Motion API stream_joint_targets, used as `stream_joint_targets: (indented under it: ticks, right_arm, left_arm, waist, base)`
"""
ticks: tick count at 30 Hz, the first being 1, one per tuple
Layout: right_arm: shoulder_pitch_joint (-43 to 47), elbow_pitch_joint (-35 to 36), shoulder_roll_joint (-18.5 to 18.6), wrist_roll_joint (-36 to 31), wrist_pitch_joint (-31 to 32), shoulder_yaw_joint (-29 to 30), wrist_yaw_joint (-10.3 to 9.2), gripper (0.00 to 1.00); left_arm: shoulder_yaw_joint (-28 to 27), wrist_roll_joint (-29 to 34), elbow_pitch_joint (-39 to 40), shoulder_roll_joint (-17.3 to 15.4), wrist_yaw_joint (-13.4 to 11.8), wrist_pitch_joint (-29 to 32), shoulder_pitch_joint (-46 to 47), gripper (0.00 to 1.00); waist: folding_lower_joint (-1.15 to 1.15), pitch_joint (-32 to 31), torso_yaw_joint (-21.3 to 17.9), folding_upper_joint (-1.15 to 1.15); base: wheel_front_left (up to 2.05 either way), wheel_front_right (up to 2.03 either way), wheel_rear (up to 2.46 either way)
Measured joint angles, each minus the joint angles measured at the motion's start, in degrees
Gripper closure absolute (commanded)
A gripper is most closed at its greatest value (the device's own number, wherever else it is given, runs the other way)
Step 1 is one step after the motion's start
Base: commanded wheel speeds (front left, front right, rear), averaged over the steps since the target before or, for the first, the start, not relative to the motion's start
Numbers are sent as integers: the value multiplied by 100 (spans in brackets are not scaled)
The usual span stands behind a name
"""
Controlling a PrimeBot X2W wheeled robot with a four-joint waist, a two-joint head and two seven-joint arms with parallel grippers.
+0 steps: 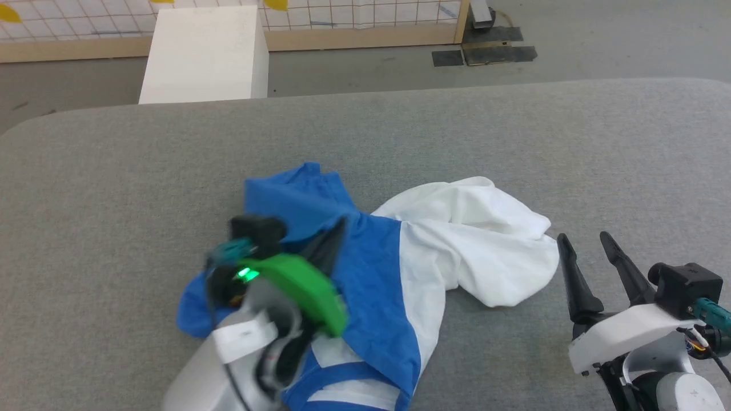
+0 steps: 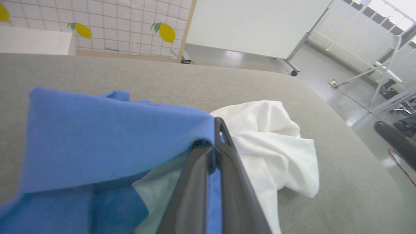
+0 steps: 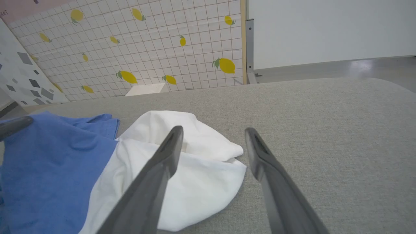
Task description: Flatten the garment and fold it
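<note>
Jaws of the left gripper [image 2: 216, 136] pinch a raised blue fold of the crumpled blue-and-white jersey T-shirt [image 1: 474, 240], plain in the left wrist view, blurred in the head view; those of the right gripper [image 1: 583, 237] stand spread just right of the white part. The shirt lies near-centre on the grey padded table [image 1: 514, 131], bare far, left and right.

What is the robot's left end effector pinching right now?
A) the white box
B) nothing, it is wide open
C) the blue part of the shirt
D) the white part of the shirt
C: in the left wrist view the left end effector has its two dark fingers pressed together on a raised fold of the blue part of the garment.
</note>
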State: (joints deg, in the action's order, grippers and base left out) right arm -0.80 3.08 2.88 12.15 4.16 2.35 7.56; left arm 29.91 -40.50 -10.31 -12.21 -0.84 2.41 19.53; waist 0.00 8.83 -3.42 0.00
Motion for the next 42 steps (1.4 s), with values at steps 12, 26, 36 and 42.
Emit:
stream_joint_targets:
  ticks: [12, 26, 36, 42]
  right_arm:
    - [-13, -27, 0, 81, -69, 141, 0, 0]
    - [-20, 207, 3, -187, 154, -212, 0, 0]
    - [-488, 214, 75, -1100, 1287, -1379, 1, 0]
    - [-865, -271, 311, -1209, 2603, -1668, 2, 0]
  left_arm:
    - [2393, 226, -271, 857, 781, 698, 837, 100]
    - [2142, -554, -339, 124, 376, 603, 499, 0]
    - [654, -433, 733, -1010, -998, -900, -403, 0]
    - [-144, -115, 658, -1007, -1289, -1683, -620, 0]
  waist:
    - [0, 30, -350, 0]
    - [0, 47, -181, 0]
    - [0, 43, 360, 0]
    - [0, 133, 708, 0]
  base:
    - [0, 0, 0]
    - [0, 0, 0]
    - [0, 0, 0]
    - [0, 0, 0]
